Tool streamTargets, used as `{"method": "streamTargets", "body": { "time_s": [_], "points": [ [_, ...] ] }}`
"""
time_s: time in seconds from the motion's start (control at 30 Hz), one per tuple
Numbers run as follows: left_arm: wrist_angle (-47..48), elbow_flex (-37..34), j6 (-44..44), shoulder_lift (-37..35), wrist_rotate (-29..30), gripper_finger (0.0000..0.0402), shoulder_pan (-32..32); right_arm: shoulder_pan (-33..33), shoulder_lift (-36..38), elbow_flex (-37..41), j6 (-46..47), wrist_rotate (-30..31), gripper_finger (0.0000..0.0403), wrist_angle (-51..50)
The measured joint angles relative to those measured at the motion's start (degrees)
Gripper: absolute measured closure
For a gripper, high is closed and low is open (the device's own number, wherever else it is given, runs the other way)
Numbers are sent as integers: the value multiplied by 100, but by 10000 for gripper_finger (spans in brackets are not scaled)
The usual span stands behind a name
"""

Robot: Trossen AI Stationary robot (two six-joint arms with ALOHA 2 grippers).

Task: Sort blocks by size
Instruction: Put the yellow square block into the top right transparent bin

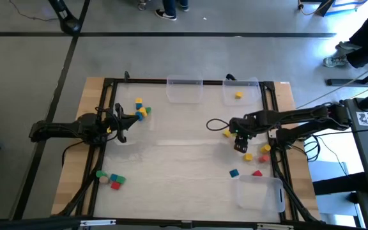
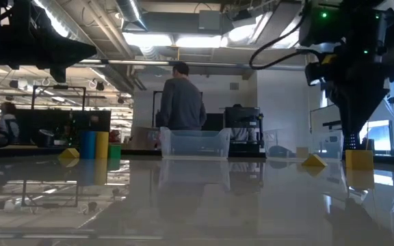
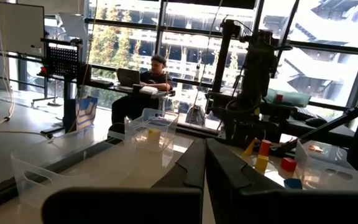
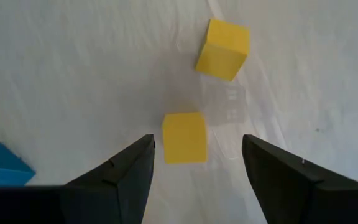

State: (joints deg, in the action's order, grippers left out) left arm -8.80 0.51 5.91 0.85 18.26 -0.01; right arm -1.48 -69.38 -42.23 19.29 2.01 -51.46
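The right gripper (image 4: 197, 163) hangs over the right part of the table (image 1: 184, 160), pointing straight down, its fingers spread apart with nothing between them. In the right wrist view a yellow block (image 4: 184, 137) lies on the white surface just ahead of the gap between the fingers, untouched by either. A second yellow block (image 4: 223, 40) sits a little farther on, and the corner of a blue block (image 4: 2, 165) is cut off by the picture's edge and partly hidden behind one finger.

From above, the right gripper (image 1: 241, 144) covers much of what lies under it, so the blocks around it are hard to match one to one. A yellow block at its inner side (image 1: 227, 133), more yellow ones (image 1: 265, 148) toward the table's right rail, a blue one (image 1: 234, 172) and a red one (image 1: 257, 173) near the clear bin at the front right (image 1: 260, 193) can be made out.

The left gripper (image 1: 119, 122) rests at the left side of the table, fingers closed together on nothing, as the left wrist view shows. Near it lies a small cluster of yellow and blue blocks (image 1: 140, 110); another cluster of green, tan and red blocks (image 1: 110, 180) sits at the front left. One yellow block (image 1: 238, 95) lies inside the far right bin (image 1: 243, 84); the far middle bin (image 1: 184, 88) beside it looks bare, though its clear walls blur the view.

In the low view the right arm is only a dark shape against the lights, and a person (image 2: 180, 102) stands in the room behind.
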Motion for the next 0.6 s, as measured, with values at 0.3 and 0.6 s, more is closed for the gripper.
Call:
{"method": "streamTargets", "body": {
  "time_s": [0.3,0.6],
  "points": [
    [6,0,-57,1,0,402,-2,0,-2,398,-2,80,160,410],
    [46,2,-110,1,0,402,-2,-2,-4,691,-4,75,160,859]
  ]
}}
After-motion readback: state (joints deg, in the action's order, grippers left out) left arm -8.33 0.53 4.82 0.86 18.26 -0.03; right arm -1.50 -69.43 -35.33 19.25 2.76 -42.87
